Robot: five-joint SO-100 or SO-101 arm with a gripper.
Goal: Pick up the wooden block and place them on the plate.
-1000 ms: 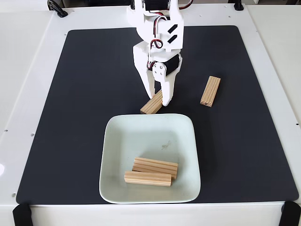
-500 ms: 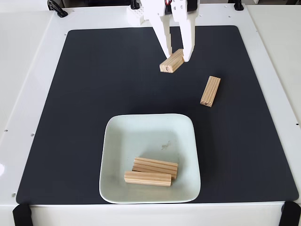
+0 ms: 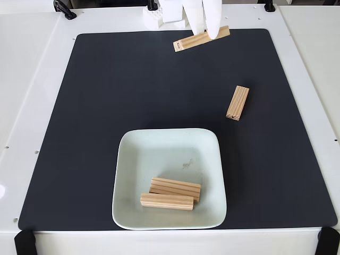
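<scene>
At the far edge of the fixed view the white gripper [image 3: 204, 33] reaches in from above, its two fingers [image 3: 213, 21] pointing down toward the near side and clamped on a wooden block [image 3: 201, 39] held aloft.

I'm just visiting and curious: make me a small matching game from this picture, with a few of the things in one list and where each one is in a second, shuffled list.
Things:
1. block held by the gripper
2. lone block
3. two side-by-side blocks
4. plate

Places:
A. lying on the black mat, right of the plate in the fixed view
B. in the lower part of the plate
C. lifted, pinched by the gripper near the top edge of the view
D. on the mat, near its front edge

Pairs: 1-C, 2-A, 3-B, 4-D
</scene>
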